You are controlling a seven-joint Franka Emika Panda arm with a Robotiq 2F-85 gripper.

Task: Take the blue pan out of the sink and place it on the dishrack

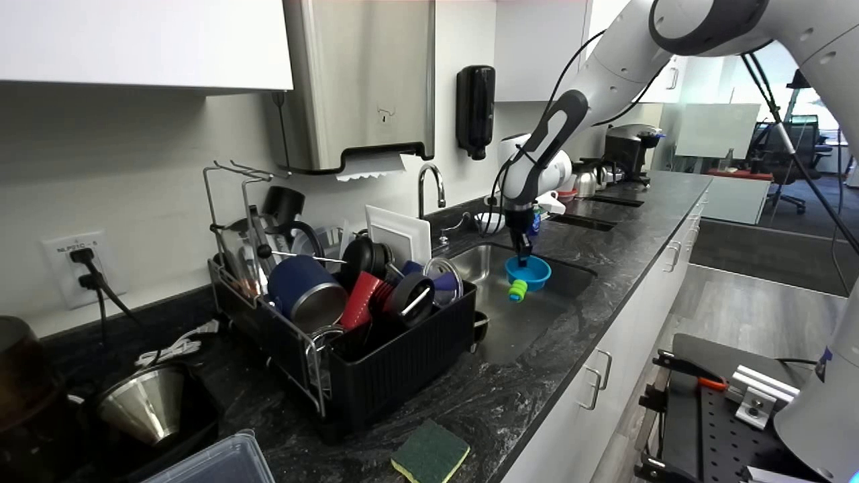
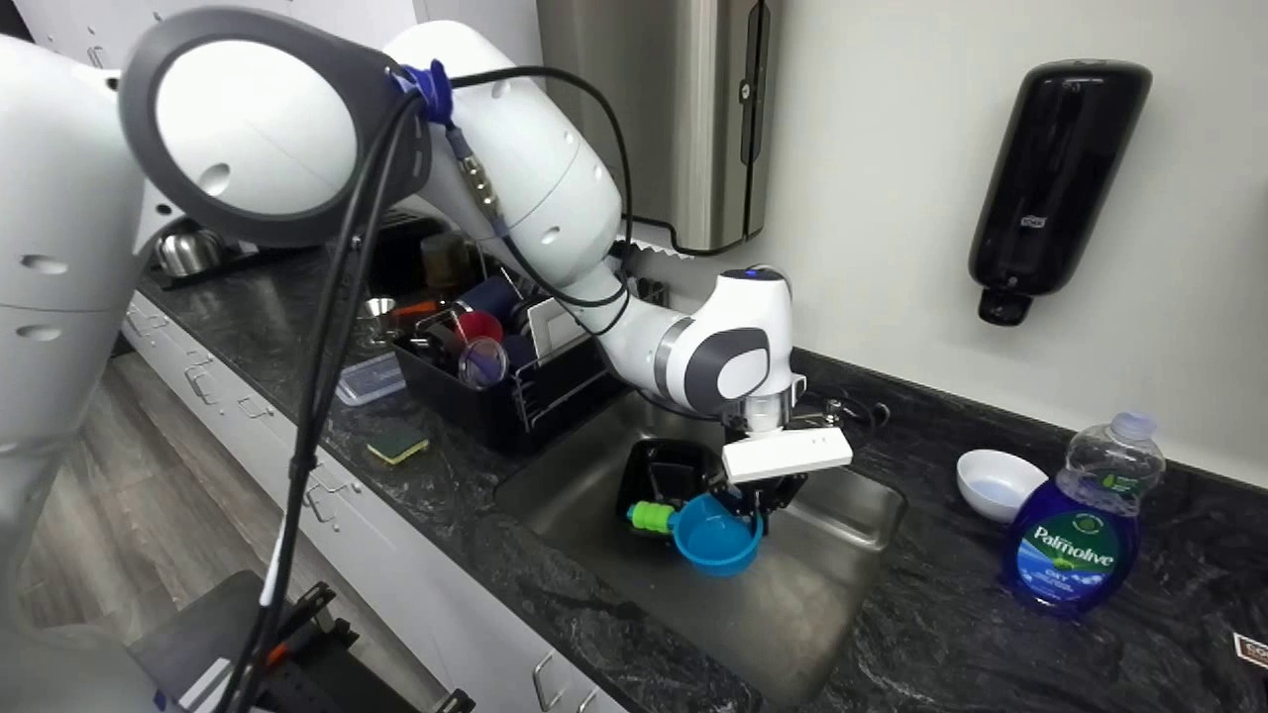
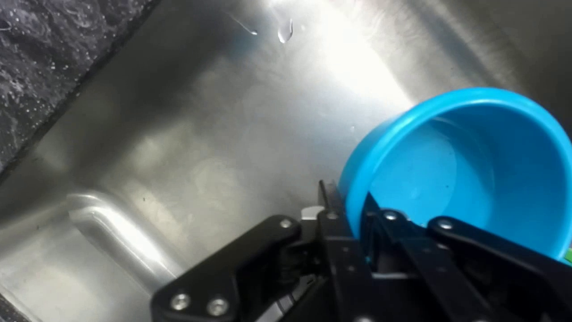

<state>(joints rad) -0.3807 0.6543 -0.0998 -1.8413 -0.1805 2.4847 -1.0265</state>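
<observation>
The small blue pan (image 1: pixel 533 274) hangs within the sink's outline in both exterior views, its green handle (image 2: pixel 651 516) pointing away from my wrist. My gripper (image 3: pixel 347 201) is shut on the pan's rim: one finger lies inside the wall, its mate outside. In the wrist view the blue pan (image 3: pixel 424 165) fills the right side, opening toward the camera. Beneath it spreads the steel sink (image 3: pixel 201 134); the height between them I cannot tell. The black dishrack (image 1: pixel 409 362), crowded with cups, a white square dish and utensils, stands beside the sink (image 2: pixel 792 614).
A chrome tap (image 1: pixel 429 181) rises behind the sink. A black container (image 2: pixel 674 460) shows close to the pan's handle. On the counter are a Palmolive bottle (image 2: pixel 1075 525), a white bowl (image 2: pixel 999 483) and a sponge (image 1: pixel 431 451). A towel dispenser (image 1: pixel 372 80) overhangs the rack.
</observation>
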